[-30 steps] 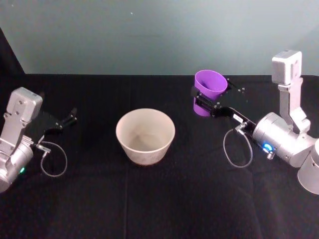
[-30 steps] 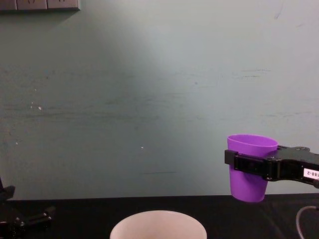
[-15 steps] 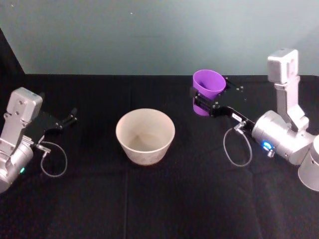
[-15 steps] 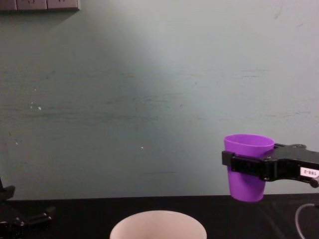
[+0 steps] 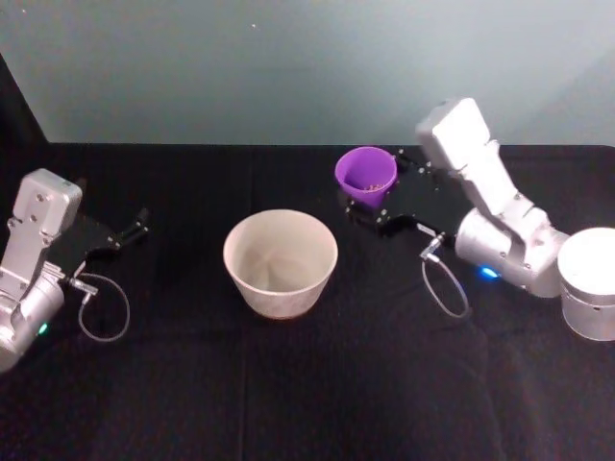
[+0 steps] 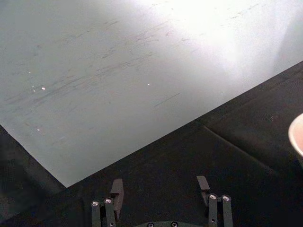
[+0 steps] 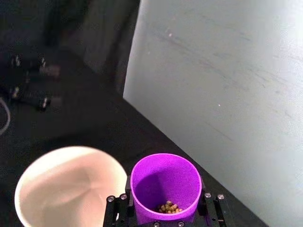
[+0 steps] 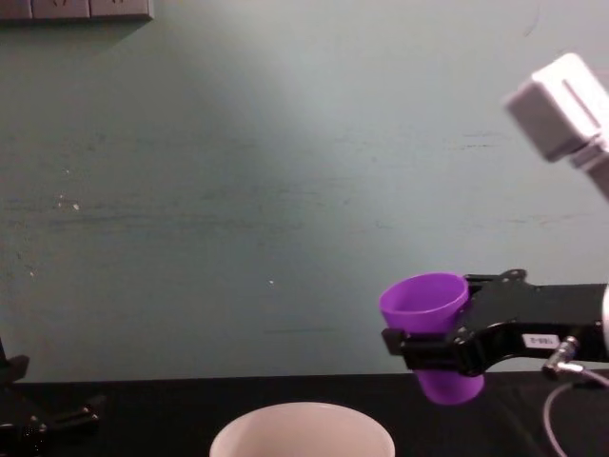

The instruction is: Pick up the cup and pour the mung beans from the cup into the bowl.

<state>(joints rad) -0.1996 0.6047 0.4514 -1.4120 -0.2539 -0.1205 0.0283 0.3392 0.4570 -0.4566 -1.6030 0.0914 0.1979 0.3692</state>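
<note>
On black bench (image 5: 288, 384), mid-front: white bowl (image 5: 279, 288), upright, looks empty inside. Right arm reaches in from the right, its claw (image 8: 423, 341) clamped round the purple cup (image 8: 428, 303) at mid-wall, one finger on each side. Cup is held in the air, up and to the right of the bowl rim, near it but not over it, mouth tipped toward the bowl. Left claw (image 6: 160, 187) parked low at the bench's left edge, fingers spread wide, nothing between them. Small heap of mung beans (image 7: 169, 207) sits at the cup bottom, none spilled that I can see.

Handling guess: cup is light, stiff plastic, smooth so somewhat slippery; the taper helps, since a hold below the rim can't slide down. Mid-wall hold looks right and leaves the lip free for pouring. Few beans, so little weight; they are hard and round, likely to roll and bounce, so the lip should be over the bowl's middle before tipping further.
</note>
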